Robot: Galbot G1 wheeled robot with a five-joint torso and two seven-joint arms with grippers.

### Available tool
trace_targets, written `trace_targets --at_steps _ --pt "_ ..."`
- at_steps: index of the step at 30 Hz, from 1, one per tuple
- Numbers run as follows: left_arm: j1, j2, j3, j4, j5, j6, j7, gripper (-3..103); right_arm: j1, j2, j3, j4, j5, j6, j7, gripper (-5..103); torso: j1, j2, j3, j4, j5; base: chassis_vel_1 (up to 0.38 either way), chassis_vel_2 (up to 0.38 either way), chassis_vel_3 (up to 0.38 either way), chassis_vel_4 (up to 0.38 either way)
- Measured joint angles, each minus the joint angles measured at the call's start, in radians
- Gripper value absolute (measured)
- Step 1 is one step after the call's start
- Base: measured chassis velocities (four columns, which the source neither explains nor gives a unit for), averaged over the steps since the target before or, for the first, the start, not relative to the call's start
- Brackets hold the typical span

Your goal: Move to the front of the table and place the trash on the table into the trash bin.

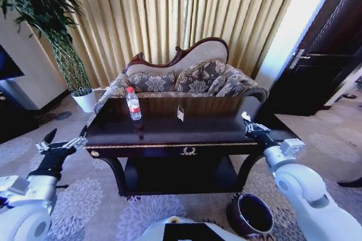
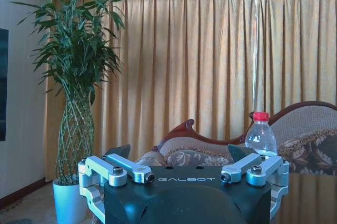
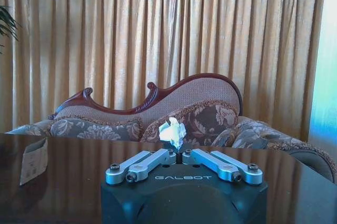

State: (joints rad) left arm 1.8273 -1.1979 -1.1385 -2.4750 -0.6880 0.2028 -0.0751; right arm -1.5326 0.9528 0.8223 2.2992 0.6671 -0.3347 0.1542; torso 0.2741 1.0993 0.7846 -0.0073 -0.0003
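Note:
The dark glossy table (image 1: 215, 130) stands straight ahead. A clear plastic bottle (image 1: 133, 104) with a red label stands upright on its left part, also seen in the left wrist view (image 2: 260, 135). A small pale paper piece (image 1: 181, 113) (image 3: 32, 161) stands near the table's middle. My right gripper (image 1: 247, 121) (image 3: 176, 148) hovers over the table's right end, shut on a crumpled white paper scrap (image 3: 172, 132). My left gripper (image 1: 67, 134) (image 2: 179, 153) is open, off the table's left end. The dark brown trash bin (image 1: 251, 214) sits on the floor, lower right.
An ornate sofa (image 1: 186, 77) stands close behind the table, before gold curtains. A tall plant in a white pot (image 1: 85, 100) is at the back left. A dark door (image 1: 322, 65) is at the right. Patterned carpet (image 1: 96, 196) surrounds the table.

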Motion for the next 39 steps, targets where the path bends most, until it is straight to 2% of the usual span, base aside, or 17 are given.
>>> trace_targets --at_steps 39 --pt "0.013 -0.021 0.002 -0.025 0.006 0.000 -0.001 100 0.008 0.003 0.003 -0.016 0.000 0.004 -0.001 1 0.000 0.000 0.000 0.0000 0.0001 0.065 -0.064 -0.063 0.063"
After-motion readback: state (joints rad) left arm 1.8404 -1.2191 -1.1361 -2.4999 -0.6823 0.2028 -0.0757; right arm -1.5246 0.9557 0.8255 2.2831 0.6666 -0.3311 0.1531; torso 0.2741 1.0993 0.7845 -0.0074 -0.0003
